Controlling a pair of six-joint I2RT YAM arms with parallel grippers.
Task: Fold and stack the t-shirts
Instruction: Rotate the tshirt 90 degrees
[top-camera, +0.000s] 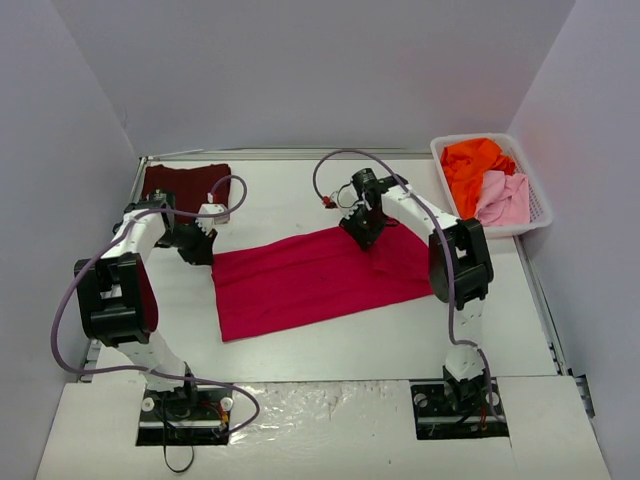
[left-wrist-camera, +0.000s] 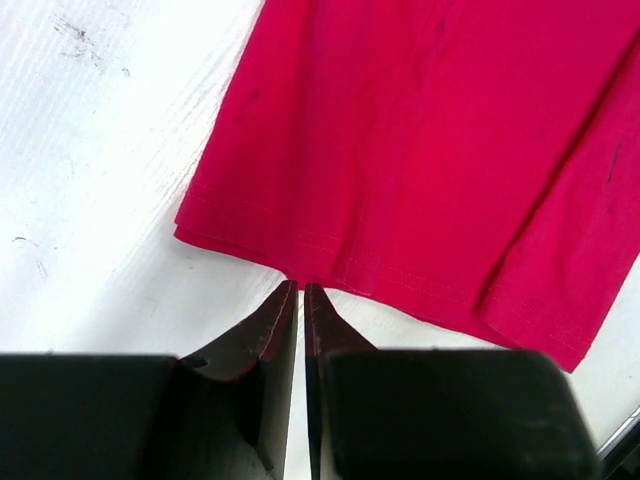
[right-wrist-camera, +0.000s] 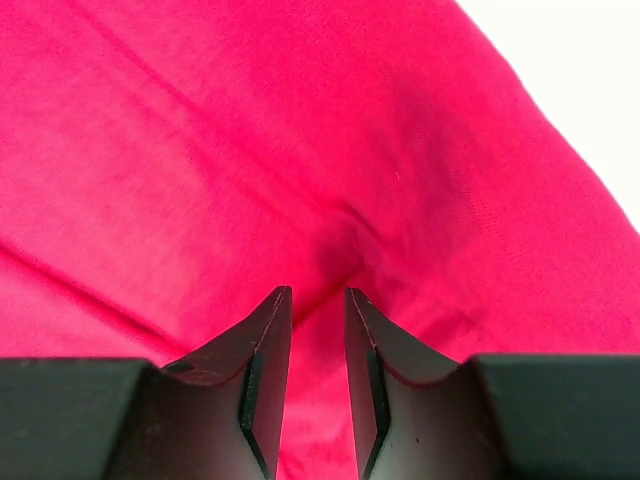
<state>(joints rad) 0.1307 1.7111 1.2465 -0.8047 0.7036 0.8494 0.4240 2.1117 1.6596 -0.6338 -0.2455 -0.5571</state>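
A bright crimson t-shirt (top-camera: 310, 280) lies folded into a long band across the middle of the table. My left gripper (top-camera: 200, 245) sits at its left end. In the left wrist view its fingertips (left-wrist-camera: 300, 288) stand just short of the stitched hem of the crimson t-shirt (left-wrist-camera: 420, 150), jaws nearly together with nothing between them. My right gripper (top-camera: 362, 232) hovers over the band's far right part. In the right wrist view its jaws (right-wrist-camera: 318, 292) stand apart over a pucker in the crimson t-shirt (right-wrist-camera: 300, 150). A dark maroon t-shirt (top-camera: 185, 185) lies folded at the far left.
A white mesh basket (top-camera: 540, 215) at the far right holds an orange t-shirt (top-camera: 475, 165) and a pale pink one (top-camera: 505, 197). Walls close in the table on the left, back and right. Cables loop over both arms.
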